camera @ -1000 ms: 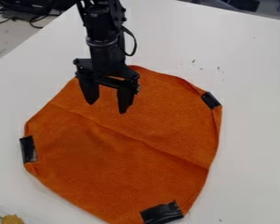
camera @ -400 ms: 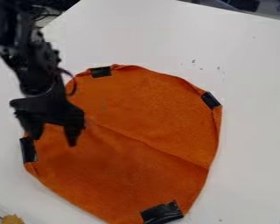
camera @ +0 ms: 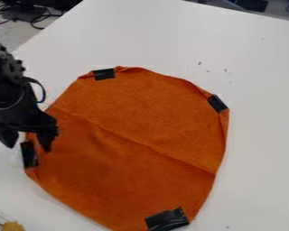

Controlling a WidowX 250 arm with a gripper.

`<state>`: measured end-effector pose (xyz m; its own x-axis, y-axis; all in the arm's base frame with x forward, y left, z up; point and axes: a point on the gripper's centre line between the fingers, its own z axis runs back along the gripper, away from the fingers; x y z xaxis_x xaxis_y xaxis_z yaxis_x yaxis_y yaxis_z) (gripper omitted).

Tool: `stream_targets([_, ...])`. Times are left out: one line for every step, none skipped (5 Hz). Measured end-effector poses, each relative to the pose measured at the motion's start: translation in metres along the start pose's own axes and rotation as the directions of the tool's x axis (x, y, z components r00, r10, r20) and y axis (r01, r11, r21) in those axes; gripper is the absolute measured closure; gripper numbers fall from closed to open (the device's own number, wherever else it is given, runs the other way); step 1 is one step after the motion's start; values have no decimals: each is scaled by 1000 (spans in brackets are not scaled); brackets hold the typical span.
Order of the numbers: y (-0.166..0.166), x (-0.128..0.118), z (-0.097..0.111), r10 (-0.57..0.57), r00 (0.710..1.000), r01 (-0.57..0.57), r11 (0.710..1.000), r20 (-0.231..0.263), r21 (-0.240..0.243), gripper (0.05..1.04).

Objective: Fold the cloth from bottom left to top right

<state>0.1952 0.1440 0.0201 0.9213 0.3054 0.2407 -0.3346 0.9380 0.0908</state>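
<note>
At the left edge of the cloth (camera: pixel 128 108), you have the gripper (camera: pixel 30 148) hanging with its fingers wide apart, near the black tape (camera: pixel 30 159) on that edge.

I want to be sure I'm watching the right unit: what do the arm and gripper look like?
The arm is black, with a knobbly outline and a greyish curved band near its lower end. A thin dark cable loops out beside it. The gripper is black too: a wide body with two thick fingers that taper downward. No markings can be made out.
</note>
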Motion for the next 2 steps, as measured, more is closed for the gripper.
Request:
stream_targets([12,4,0,-6,1000,6,1000,-13,7,84])
stream_targets([10,-1,-9,-6,999,5,1000,-45,-18,89])
